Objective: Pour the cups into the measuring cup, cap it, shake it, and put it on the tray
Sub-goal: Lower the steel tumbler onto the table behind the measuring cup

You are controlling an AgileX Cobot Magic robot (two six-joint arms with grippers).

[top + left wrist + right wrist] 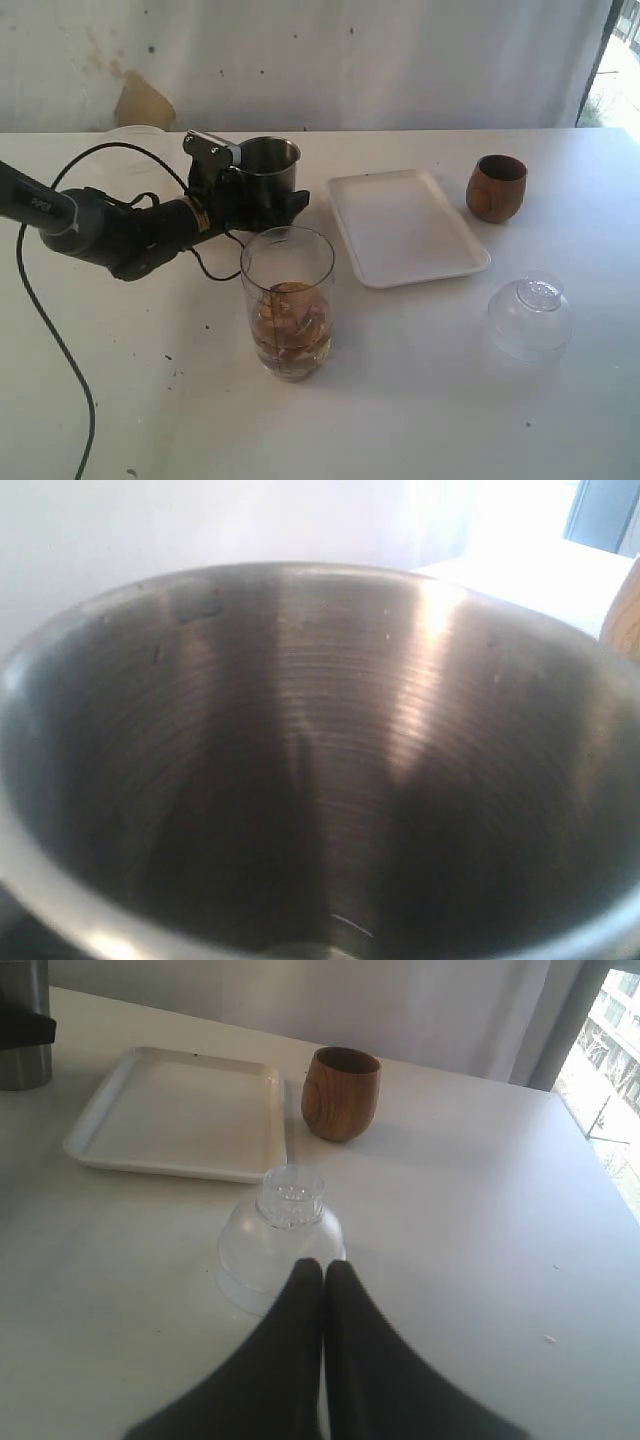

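The left gripper (268,200) reaches in from the far left of the table (420,400) and sits around the steel tumbler (270,160), which stands upright just off the tray's (405,230) left edge, near its back corner. One dark finger (282,206) crosses the front of the tumbler low down and the other is hidden behind it. I cannot tell whether the two are pinching the steel or standing a little clear of it. The camera on that wrist looks at a slant over the rim into the tumbler (320,760), and only its bare brushed wall shows.

The measuring cup (288,300) stands upright and uncapped near the tray's front left corner, closer to me than the tumbler. It has a brownish mass in its lower part.

The right gripper (322,1265) has its two black fingers (290,1340) pressed flat together, with nothing between them. The tips are well away from the clear domed lid (282,1240), which rests on the table in front of the tray's right end.

The wooden cup (496,187) stands upright just beyond the tray's right edge, close to but apart from it. The tray itself lies flat with nothing on it.
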